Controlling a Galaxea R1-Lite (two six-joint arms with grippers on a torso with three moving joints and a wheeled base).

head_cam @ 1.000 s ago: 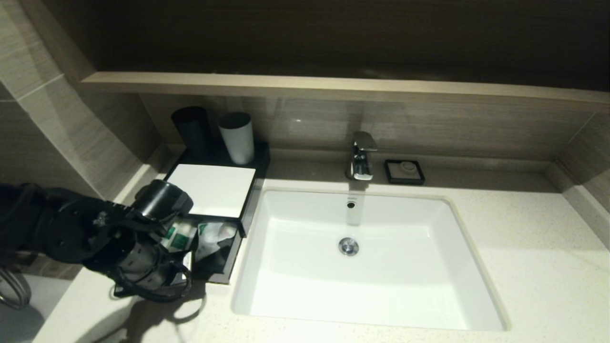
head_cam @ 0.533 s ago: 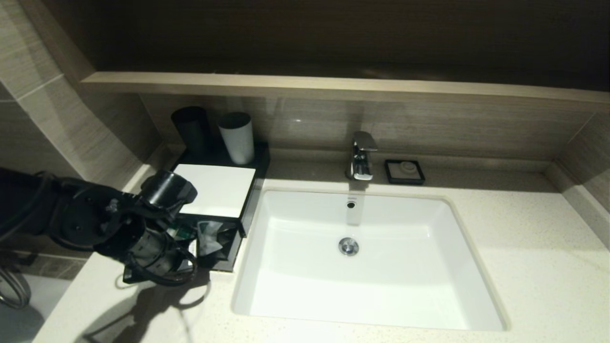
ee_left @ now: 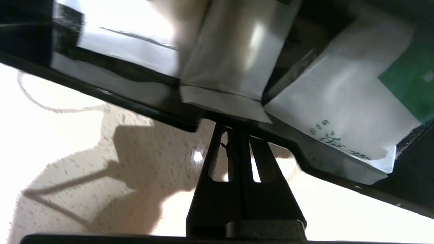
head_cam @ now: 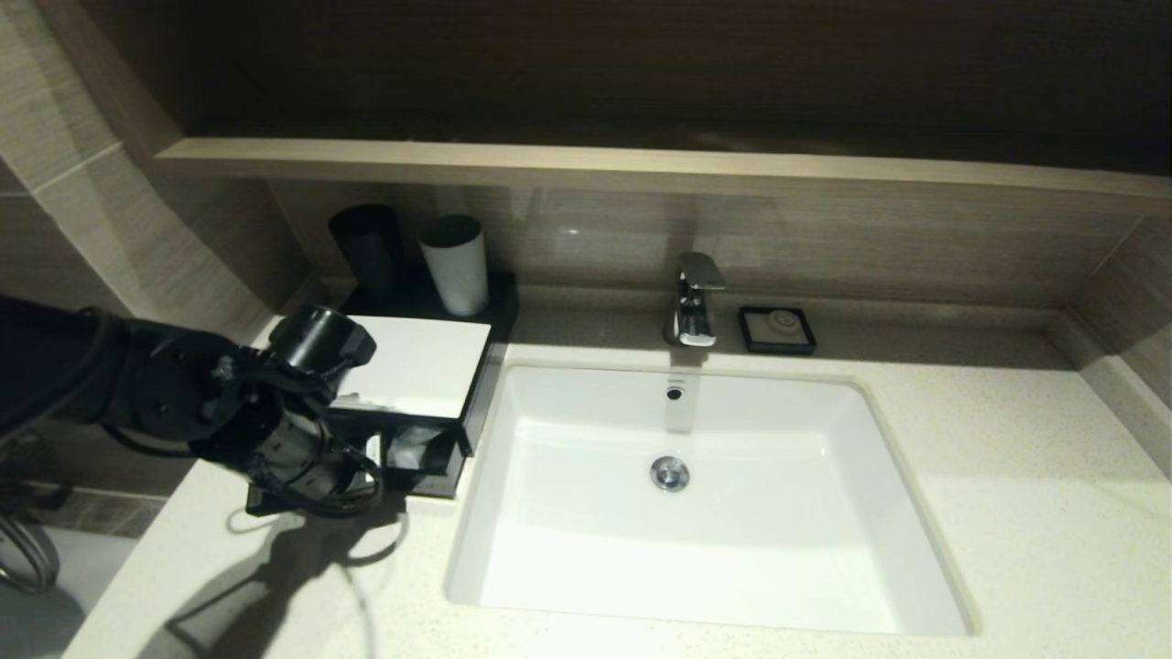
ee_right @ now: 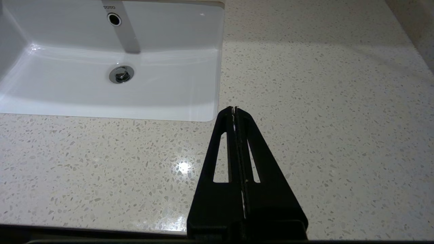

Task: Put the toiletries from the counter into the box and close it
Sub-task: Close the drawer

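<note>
Left hand is pinched fully closed, pressing its tips against the drawer front of the box, packets lying inside. Right hand is also closed, sitting idle over the counter beside the sink.

A hotel-style bathroom alcove under dim, warm light: a brown wood-grain ledge runs along the back wall, with darker wood panelling above it. A chrome tap stands behind a white rectangular sink basin, its drain catching a glint. A small black square soap dish sits beside the tap. A black cup and a grey tapered cup stand in the corner by the tiled side wall.
</note>
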